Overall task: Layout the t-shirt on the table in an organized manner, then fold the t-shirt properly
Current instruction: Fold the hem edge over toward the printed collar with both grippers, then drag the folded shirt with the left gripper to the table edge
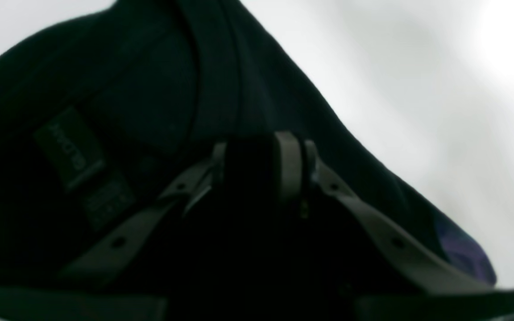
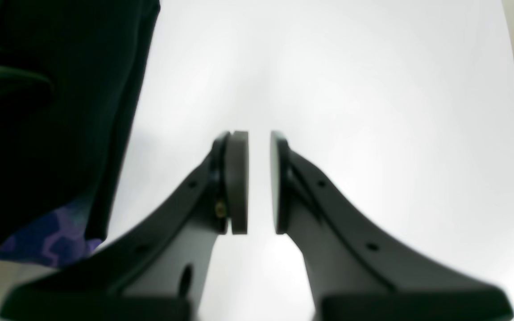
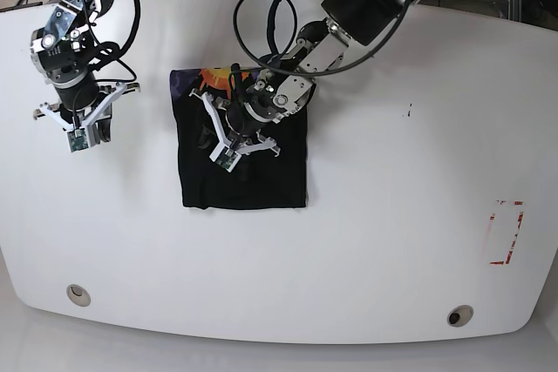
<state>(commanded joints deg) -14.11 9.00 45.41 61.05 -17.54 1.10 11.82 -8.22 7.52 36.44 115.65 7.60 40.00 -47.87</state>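
**Black shirt folded on the white desk**

Black soft fabric t-shirt lies folded into a rectangle left of the glossy white table's middle. Over it, the left gripper pinches a fold of the fabric. Near the left edge, the right gripper hangs slightly parted, empty.

1 t-shirt, 2 grommet holes

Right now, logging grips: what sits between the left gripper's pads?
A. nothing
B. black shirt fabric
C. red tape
B: in the left wrist view the left gripper is closed on dark shirt fabric, and the base view shows it down on the shirt.
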